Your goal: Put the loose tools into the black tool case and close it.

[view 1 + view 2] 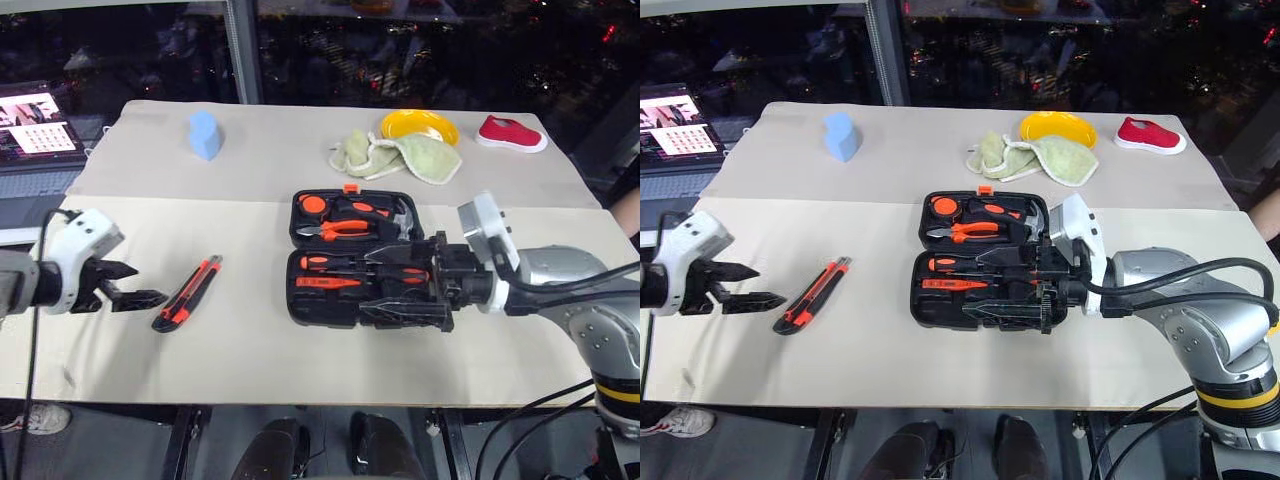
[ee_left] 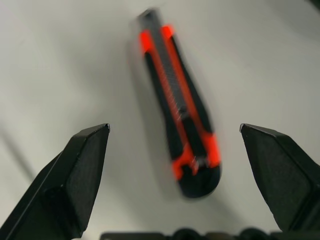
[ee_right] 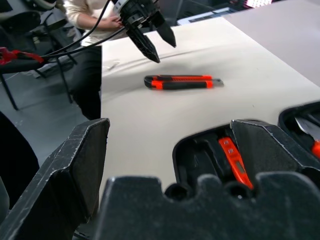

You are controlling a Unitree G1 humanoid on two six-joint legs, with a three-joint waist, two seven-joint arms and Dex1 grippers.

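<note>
- The left gripper [image 1: 128,284] hangs near the table's [image 1: 250,360] left edge with its fingers [image 2: 82,170] spread wide and empty, just beside the utility knife [image 1: 188,294], apart from it.
- The knife lies flat on the table, left of the open tool case [image 1: 355,262] and well apart from it.
- Its long axis runs on a slant: the rounded butt end points toward the table's near-left corner, the slim blade end toward the far edge and slightly to the right.
- To grasp it well, the left gripper should probably straddle the handle across its narrow width, near the middle, and come down low before closing.
- The right gripper [image 1: 405,285] hovers over the case's near half, fingers apart, holding nothing.
- Screwdrivers [image 1: 330,272] already sit in that half.
</note>
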